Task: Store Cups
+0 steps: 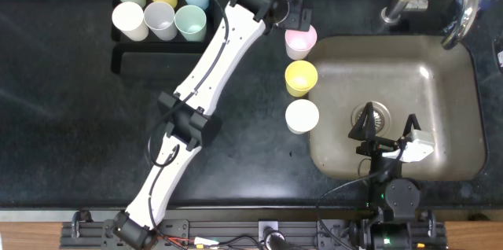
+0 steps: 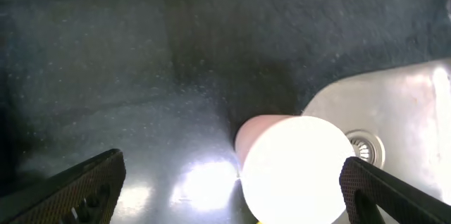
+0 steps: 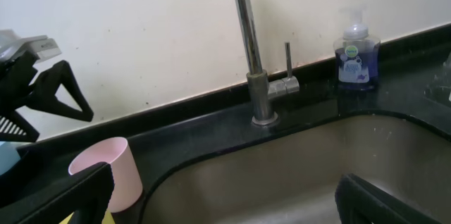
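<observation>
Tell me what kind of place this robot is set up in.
Most likely a kitchen counter: a steel sink with a tap, a soap bottle by the wall, and plastic cups standing on the dark worktop.

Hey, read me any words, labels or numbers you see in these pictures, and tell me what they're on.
Label on the soap bottle: print too small and blurred to read.
No text on the pink cup, faucet or sink.

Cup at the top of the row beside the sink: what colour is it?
Pink. The cup shows best in the right wrist view.
</observation>
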